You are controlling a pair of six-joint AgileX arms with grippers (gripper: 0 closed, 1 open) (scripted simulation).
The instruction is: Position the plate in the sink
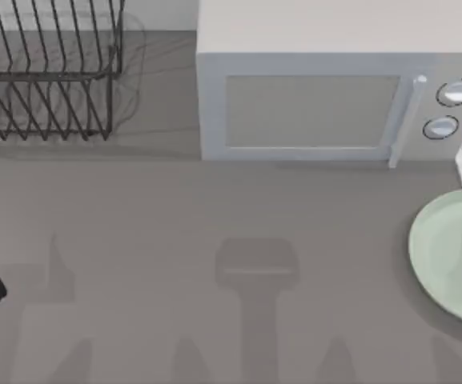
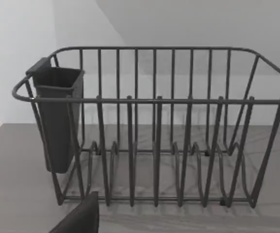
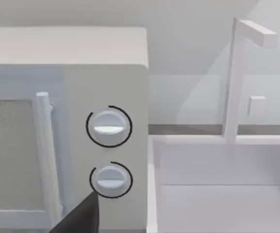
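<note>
One plate (image 1: pixel 453 254), pale mint-green, round and glossy, is seen flat on the desk (image 1: pixel 214 240) at its right edge, near one microwave (image 1: pixel 327 88) with two knobs (image 1: pixel 455 92). One white sink (image 3: pixel 217 194) is seen beside the microwave. One wire rack (image 1: pixel 46 72) is seen at the far left. Whether either hand is spread cannot be told.

Pale mint-green, glossy plate (image 1: pixel 455 256) on a plain mid-grey counter (image 1: pixel 214 320). White-grey microwave (image 1: pixel 319 96) with a duller grey window and two silver-white knobs ringed in black. Black wire dish rack (image 2: pixel 154 145) holding a dark charcoal cup (image 2: pixel 57 116). White sink (image 3: pixel 217 194) and white tap (image 3: pixel 237 77).
</note>
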